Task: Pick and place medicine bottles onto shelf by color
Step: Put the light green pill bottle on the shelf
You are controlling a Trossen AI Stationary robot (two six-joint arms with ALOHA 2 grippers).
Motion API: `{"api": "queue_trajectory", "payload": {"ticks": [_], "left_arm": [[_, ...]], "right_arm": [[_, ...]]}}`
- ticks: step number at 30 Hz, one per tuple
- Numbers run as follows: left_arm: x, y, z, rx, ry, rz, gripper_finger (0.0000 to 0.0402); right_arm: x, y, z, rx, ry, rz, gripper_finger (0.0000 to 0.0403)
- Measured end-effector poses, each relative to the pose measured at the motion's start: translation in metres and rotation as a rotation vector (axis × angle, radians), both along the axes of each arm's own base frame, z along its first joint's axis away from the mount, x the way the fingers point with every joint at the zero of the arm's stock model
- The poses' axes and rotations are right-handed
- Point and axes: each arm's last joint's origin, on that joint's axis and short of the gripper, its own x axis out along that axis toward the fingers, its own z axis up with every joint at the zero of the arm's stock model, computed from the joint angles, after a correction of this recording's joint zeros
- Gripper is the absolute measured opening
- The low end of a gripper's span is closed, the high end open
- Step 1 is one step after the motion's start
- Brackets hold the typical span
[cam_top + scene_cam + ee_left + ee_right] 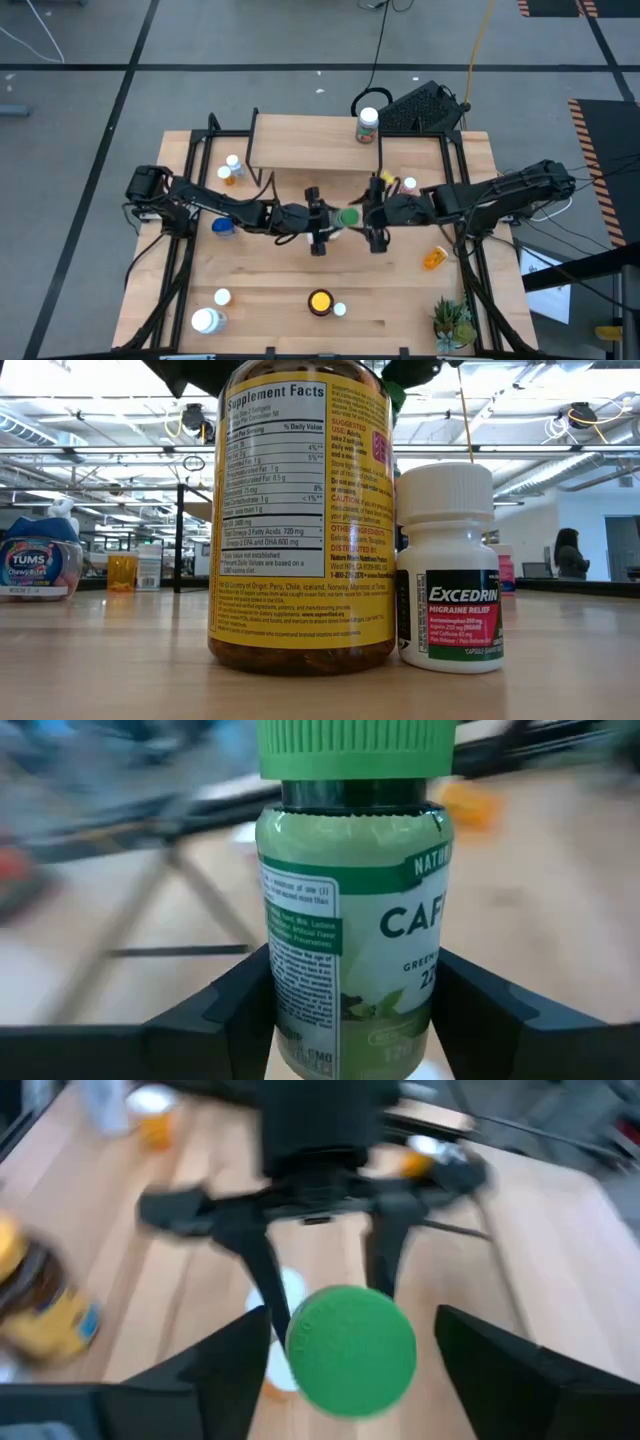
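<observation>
Holding the green plastic medicine bottle with the ribbed green cap [352, 920] between its two dark fingers, my left gripper [322, 222] sits over the middle of the table, jaws closed on the bottle's labelled body well below the cap. My right gripper [375, 218] faces it from the right with its jaws spread wide on either side of the cap end, not touching it as far as I can tell, so this looks to me like a handover in mid-air. I judge the bottle light, rigid and fairly slick on its glossy label; the ribbed cap or the straight wall just under it seems the safest place to take hold, since a squeeze there should not deform anything. I cannot see through the green plastic, so whether pills are inside I cannot say. The low light-wood shelf on black metal legs [300, 145] stands at the far side and carries one white-capped bottle [368, 124] towards its right end. Near the front edge, the big amber jar with the yellow label [300, 510] visibly holds golden capsules at its base, and the small white Excedrin bottle [449, 580] stands just beside it on the right. Other bottles are scattered left, right and near.
</observation>
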Motion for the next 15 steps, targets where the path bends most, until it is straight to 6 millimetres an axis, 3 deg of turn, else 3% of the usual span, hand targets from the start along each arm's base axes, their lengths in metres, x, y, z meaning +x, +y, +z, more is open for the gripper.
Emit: {"api": "queue_trajectory", "payload": {"ticks": [6,15], "left_arm": [[0.002,-0.001,0.008,0.074,-0.071,0.030,0.0229],[0.004,-0.001,0.012,0.094,-0.109,0.022,0.0231]], "right_arm": [[-0.006,-0.009,0.003,0.078,-0.054,-0.112,0.0329],[-0.001,-0.007,-0.010,0.102,-0.137,-0.107,0.0330]]}}
